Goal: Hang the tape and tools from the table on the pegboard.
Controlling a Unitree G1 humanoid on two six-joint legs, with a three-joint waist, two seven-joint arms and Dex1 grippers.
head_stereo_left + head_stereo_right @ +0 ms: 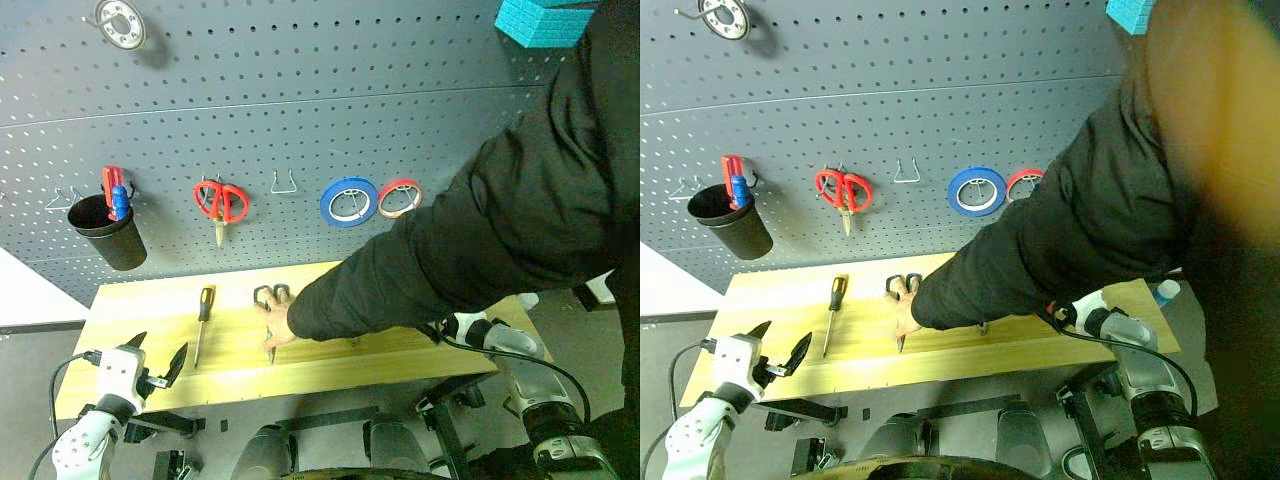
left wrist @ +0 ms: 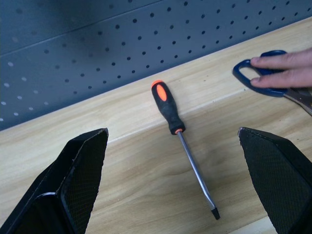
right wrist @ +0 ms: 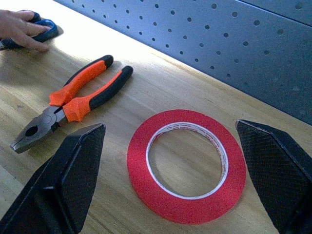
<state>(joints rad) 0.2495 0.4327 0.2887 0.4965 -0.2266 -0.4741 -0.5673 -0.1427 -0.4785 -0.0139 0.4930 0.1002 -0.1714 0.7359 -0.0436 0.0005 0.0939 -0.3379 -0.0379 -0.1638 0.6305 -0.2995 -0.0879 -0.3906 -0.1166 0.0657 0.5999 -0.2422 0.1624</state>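
On the light wooden table [image 1: 130,300] lie a slim screwdriver [image 1: 203,320] with an orange-and-black handle and dark-handled scissors [image 1: 271,295]. A person's hand [image 1: 275,325] rests on the scissors, and the black sleeve [image 1: 450,250] covers the table's right part. My left gripper [image 1: 160,347] stands open at the front left, pointing toward the screwdriver [image 2: 180,141] and empty. In the right wrist view, orange-and-black pliers [image 3: 73,100] and a red tape roll [image 3: 138,168] lie flat on the wood. My right gripper [image 3: 170,124] is open just short of the tape. The dark grey pegboard [image 1: 300,100] rises behind.
On the pegboard hang red-handled scissors [image 1: 220,203], a blue tape roll [image 1: 330,205], a red tape roll [image 1: 385,197] and a black cup [image 1: 108,232] with small tools. An empty wire hook [image 1: 284,183] sits between the scissors and the blue tape. The person leans in from the right.
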